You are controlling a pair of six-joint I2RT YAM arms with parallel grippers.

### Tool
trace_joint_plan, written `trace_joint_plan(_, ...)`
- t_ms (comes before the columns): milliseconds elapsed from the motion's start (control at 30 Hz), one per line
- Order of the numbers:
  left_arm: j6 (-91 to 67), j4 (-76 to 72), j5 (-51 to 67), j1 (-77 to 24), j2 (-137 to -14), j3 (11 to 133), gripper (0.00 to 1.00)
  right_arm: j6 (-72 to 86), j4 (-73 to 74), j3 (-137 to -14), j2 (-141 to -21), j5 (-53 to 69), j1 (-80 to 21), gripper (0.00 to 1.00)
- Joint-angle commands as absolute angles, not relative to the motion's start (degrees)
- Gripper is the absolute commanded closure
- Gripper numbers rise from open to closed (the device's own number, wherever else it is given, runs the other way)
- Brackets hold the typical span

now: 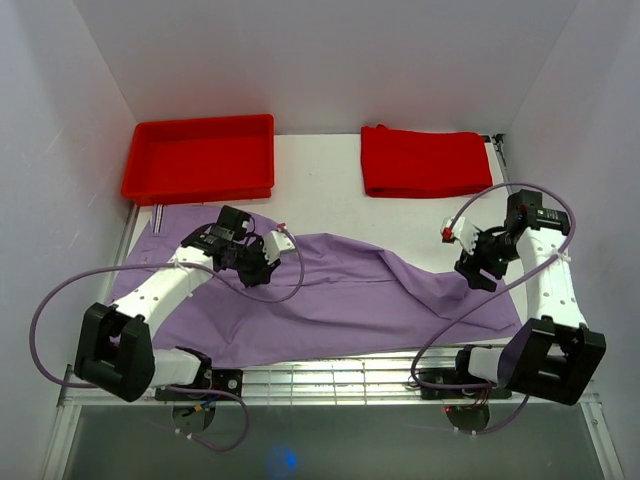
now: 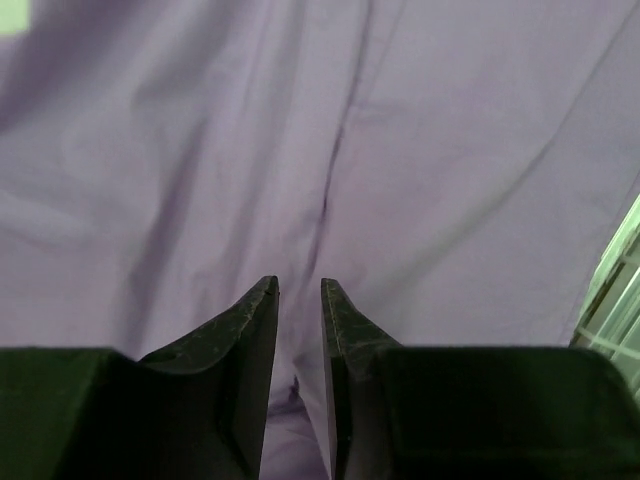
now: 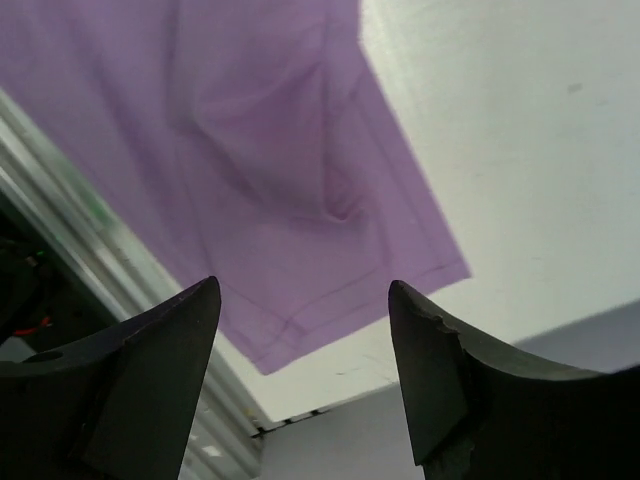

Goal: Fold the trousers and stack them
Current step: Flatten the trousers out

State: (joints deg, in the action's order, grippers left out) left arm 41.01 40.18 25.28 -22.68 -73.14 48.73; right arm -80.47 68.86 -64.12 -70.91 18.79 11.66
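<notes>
Trousers point(image 1: 370, 290) lie spread lengthwise across the near half of the table point(image 1: 320, 205), lilac and rumpled. My left gripper point(image 2: 300, 285) hovers close over the fabric toward the left end, fingers only slightly parted, nothing between them. My right gripper point(image 3: 303, 290) hangs above the right leg's end, spread wide and empty. Beyond sit a red tray point(image 1: 198, 160) and a folded red cloth point(image 1: 425, 160).

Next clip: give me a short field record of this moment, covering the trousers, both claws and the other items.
trousers: stretched left to right across the table, wrinkled mid-length
left claw: over the trousers, slightly open, gripping nothing
right claw: over the hem end, wide open, empty
far edge: red tray left, folded red cloth right
</notes>
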Motion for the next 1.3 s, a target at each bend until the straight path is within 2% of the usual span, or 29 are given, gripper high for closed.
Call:
trace_joint_plan(0, 37.9, 40.0, 28.9, -22.6, -76.4, 54.9, 0.64, -80.2, 74.4, -60.9, -74.0, 16.4, 14.0, 0.27)
trace_joint_plan(33, 37.4, 40.3, 29.4, -22.6, -77.3, 56.0, 0.61, -79.9, 74.4, -61.3, -76.2, 17.2, 14.8, 0.26)
trace_joint_plan(233, 35.9, 40.3, 31.7, -22.6, -81.2, 59.7, 0.59, -76.8, 74.0, -67.6, -85.0, 22.1, 17.7, 0.14)
trace_joint_plan(400, 35.9, 39.5, 31.7, -22.6, -82.9, 61.4, 0.57, -78.9, 73.6, -67.7, -88.9, 23.6, 17.0, 0.13)
trace_joint_plan(533, 33.8, 38.4, 29.5, -22.6, -87.6, 65.2, 0.5, -78.8, 73.0, -66.5, -90.3, 25.0, 14.3, 0.14)
trace_joint_plan(633, 30.9, 38.1, 27.6, -22.1, -89.8, 67.2, 0.49, -77.3, 70.1, -63.5, -90.4, 24.6, 11.7, 0.23)
trace_joint_plan(667, 28.8, 37.6, 27.2, -21.6, -90.3, 67.1, 0.49, -76.6, 69.1, -62.2, -90.4, 24.6, 10.8, 0.35)
trace_joint_plan(733, 27.3, 37.2, 27.2, -19.9, -90.9, 67.1, 0.49, -75.9, 67.2, -62.0, -91.1, 24.5, 10.1, 0.52)
trace_joint_plan(833, 25.1, 39.1, 26.3, -17.0, -92.2, 67.0, 0.49, -74.9, 67.9, -64.9, -92.5, 24.2, 10.0, 0.9)
trace_joint_plan(867, 24.8, 39.5, 26.3, -14.9, -92.3, 66.7, 0.49, -74.6, 68.3, -65.8, -92.5, 23.8, 10.3, 0.92)
trace_joint_plan(1133, 25.6, 41.8, 24.3, -8.1, -91.4, 58.4, 0.5, -75.5, 72.2, -78.1, -92.1, 19.7, 12.0, 0.92)
trace_joint_plan(1267, 24.4, 41.3, 21.6, -5.8, -94.8, 56.3, 0.5, -72.3, 66.4, -86.0, -94.0, 15.0, 12.4, 0.92)
